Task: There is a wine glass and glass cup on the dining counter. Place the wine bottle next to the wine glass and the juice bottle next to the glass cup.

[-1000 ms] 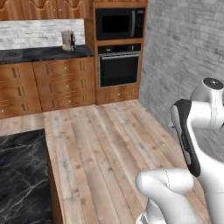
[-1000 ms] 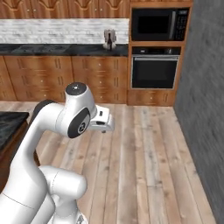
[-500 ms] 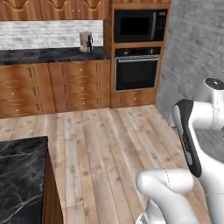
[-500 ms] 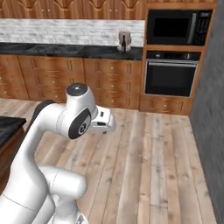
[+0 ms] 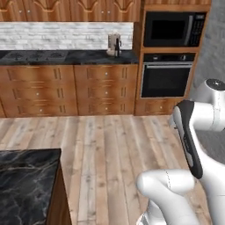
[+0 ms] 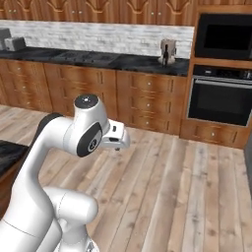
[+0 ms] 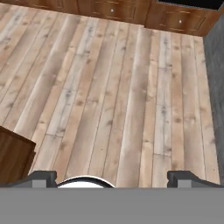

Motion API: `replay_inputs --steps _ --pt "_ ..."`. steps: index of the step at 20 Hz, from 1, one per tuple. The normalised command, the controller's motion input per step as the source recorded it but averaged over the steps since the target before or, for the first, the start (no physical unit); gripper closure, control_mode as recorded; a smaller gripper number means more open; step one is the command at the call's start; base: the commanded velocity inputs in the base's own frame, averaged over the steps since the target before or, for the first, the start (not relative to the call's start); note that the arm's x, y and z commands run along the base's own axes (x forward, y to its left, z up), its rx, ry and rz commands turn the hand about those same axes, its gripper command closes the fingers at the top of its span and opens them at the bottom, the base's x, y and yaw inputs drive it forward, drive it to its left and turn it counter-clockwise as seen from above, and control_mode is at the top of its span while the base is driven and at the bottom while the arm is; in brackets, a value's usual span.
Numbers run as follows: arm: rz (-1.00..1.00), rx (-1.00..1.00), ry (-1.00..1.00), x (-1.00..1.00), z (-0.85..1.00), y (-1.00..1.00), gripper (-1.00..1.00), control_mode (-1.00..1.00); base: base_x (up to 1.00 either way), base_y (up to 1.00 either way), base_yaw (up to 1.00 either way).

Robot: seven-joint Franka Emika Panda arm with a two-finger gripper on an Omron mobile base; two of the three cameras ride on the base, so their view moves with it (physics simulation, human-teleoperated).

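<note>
A corner of the dining counter (image 5: 26, 176), black and marble-veined with a wood side, fills the lower left of the left base view; a sliver of it (image 6: 9, 153) shows at the left edge of the right base view. The wine glass, glass cup, wine bottle and juice bottle are out of view. My gripper (image 7: 113, 178) is open, its two dark fingertips (image 7: 41, 177) far apart, with nothing between them. It hangs over bare plank floor (image 7: 113, 87). A brown wood corner (image 7: 13, 159) sits at the lower left of the hand view.
Across the wood floor (image 5: 110, 145) runs the wall counter (image 5: 66, 57) with wooden drawers. A small appliance (image 5: 114, 44) stands at its right end, beside a built-in oven (image 5: 165, 81) and microwave (image 5: 173, 28). A grey wall (image 5: 215, 52) closes the right side.
The whole picture has shifted to the right in both base views, so the base has turned left. The arm keeps its folded pose and the gripper stays open.
</note>
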Motion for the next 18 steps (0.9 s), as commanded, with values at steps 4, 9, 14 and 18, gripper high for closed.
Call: replay_inputs --steps 4,9,14,18 --pt "0.00 0.00 0.00 0.00 0.00 0.00 -1.00 1.00 0.74 -0.21 0.23" --pt "0.00 0.00 0.00 0.00 0.00 0.00 -1.00 1.00 0.81 -0.15 0.12" --pt "0.00 0.00 0.00 0.00 0.00 0.00 -1.00 1.00 0.68 -0.10 0.02" --pt "0.00 0.00 0.00 0.00 0.00 0.00 -1.00 1.00 0.65 -0.05 0.00"
